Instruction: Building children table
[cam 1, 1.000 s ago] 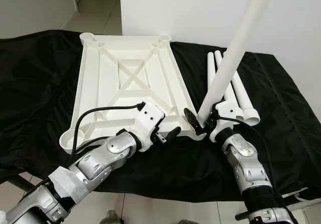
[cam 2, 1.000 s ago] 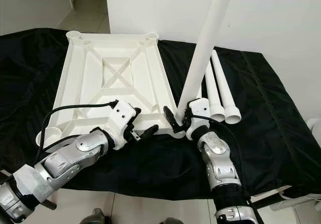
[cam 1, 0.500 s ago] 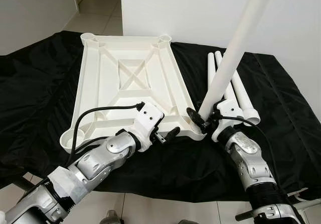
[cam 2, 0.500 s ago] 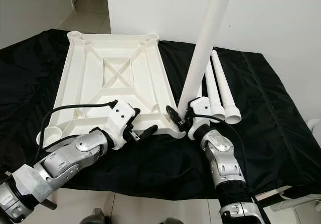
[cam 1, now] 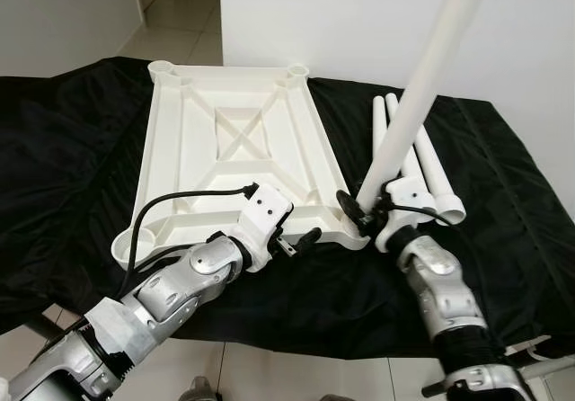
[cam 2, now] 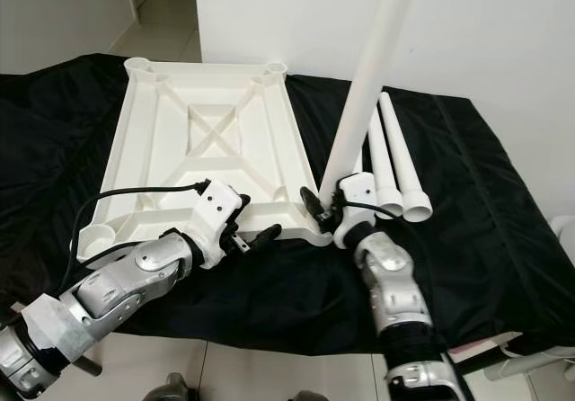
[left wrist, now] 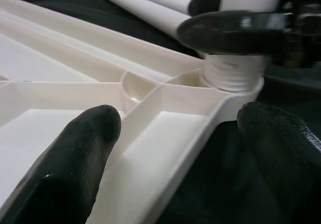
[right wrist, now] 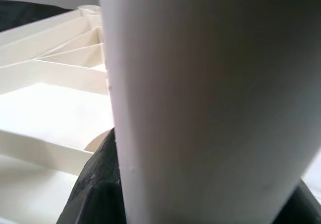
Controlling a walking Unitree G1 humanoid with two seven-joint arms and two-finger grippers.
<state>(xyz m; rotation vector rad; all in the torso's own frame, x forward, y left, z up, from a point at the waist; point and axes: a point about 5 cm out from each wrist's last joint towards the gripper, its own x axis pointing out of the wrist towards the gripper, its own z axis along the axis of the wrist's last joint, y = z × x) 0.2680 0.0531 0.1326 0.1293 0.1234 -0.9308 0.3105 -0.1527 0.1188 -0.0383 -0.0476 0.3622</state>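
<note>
A white plastic tabletop (cam 1: 234,149) lies upside down on the black cloth, with a round socket at each corner. My right gripper (cam 1: 364,214) is shut on a long white leg (cam 1: 422,77) near its lower end. The leg stands steeply, leaning right, and its threaded end (left wrist: 231,73) sits in the near right corner socket. My left gripper (cam 1: 301,239) is open at the tabletop's near rim, just left of that corner. One of its fingers (left wrist: 85,148) is over the tabletop and the other is over the cloth.
More white legs (cam 1: 429,172) lie side by side on the cloth (cam 1: 503,203) to the right of the tabletop. A white wall stands behind the table. The table's near edge runs just under both forearms, with tiled floor below.
The right gripper has drawn in a little toward the corner socket with the leg's lower end. The left gripper has barely moved. The view has shifted slightly.
</note>
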